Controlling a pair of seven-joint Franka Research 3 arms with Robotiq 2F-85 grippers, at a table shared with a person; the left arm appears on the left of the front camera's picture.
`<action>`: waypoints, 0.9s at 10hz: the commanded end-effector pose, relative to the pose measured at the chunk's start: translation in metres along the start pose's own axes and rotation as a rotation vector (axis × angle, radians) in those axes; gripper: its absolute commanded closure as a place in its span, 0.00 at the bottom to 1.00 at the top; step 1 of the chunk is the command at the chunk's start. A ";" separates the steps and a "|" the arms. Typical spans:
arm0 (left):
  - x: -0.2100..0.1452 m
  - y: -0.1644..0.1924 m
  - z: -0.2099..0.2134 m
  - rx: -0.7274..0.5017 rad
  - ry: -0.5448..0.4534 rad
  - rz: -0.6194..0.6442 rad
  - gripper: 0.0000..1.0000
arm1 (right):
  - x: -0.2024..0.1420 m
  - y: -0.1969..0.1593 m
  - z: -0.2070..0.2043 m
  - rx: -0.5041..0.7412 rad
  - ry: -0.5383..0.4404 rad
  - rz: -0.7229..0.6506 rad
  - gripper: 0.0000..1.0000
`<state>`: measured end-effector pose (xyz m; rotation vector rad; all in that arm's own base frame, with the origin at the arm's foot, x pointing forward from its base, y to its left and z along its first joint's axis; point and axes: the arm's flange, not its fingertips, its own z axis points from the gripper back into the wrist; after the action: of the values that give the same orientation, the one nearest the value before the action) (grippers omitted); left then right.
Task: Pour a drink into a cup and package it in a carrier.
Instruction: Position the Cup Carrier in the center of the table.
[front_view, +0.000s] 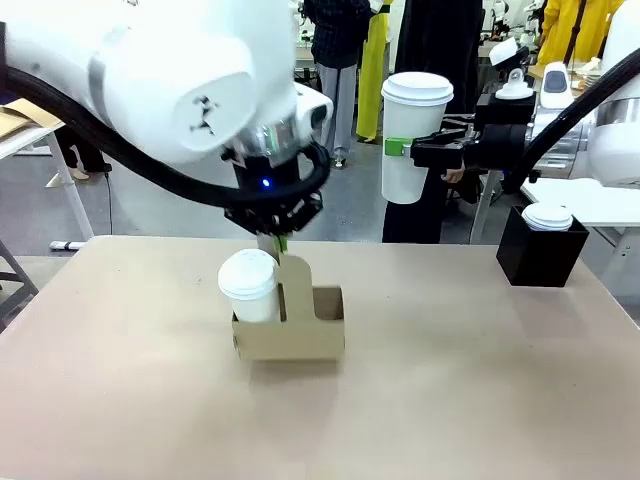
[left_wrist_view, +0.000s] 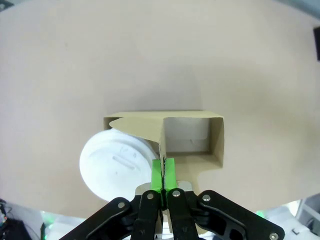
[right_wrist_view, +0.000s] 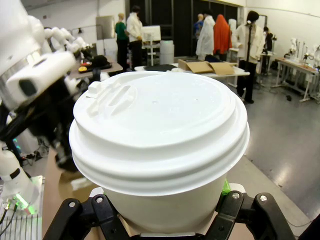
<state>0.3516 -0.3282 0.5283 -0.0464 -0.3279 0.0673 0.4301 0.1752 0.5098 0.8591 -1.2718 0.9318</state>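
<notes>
The brown cardboard carrier (front_view: 300, 340) hangs just above the table, left of the middle. My left gripper (front_view: 275, 240) comes down from above and is shut on the top of its upright handle (left_wrist_view: 161, 137); the green pads (left_wrist_view: 158, 172) pinch the thin card. A white lidded cup (front_view: 248, 284) sits in the carrier's left pocket (left_wrist_view: 116, 165), and the other pocket (left_wrist_view: 187, 134) is empty. High at the back right, my right gripper (front_view: 405, 150) is shut sideways on a second white lidded cup (front_view: 412, 125), with its lid (right_wrist_view: 160, 125) close in the right wrist view. Lids hide the drink.
A black square box (front_view: 540, 258) with white lids stacked in it stands at the table's right rear. Bare tan tabletop (front_view: 450, 400) lies around the carrier. People stand at tables beyond the far edge.
</notes>
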 end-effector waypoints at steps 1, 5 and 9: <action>-0.016 -0.009 -0.008 -0.010 -0.013 0.006 0.98 | 0.003 -0.001 -0.004 -0.004 -0.004 0.013 0.20; -0.039 -0.034 -0.035 0.026 -0.007 -0.035 0.98 | 0.003 -0.001 -0.004 -0.004 -0.004 0.013 0.20; -0.036 -0.032 -0.022 0.008 0.003 -0.057 0.98 | 0.003 -0.001 -0.004 -0.004 -0.004 0.013 0.20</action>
<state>0.3283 -0.3645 0.4993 -0.0282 -0.3347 0.0058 0.4302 0.1750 0.5098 0.8583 -1.2719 0.9315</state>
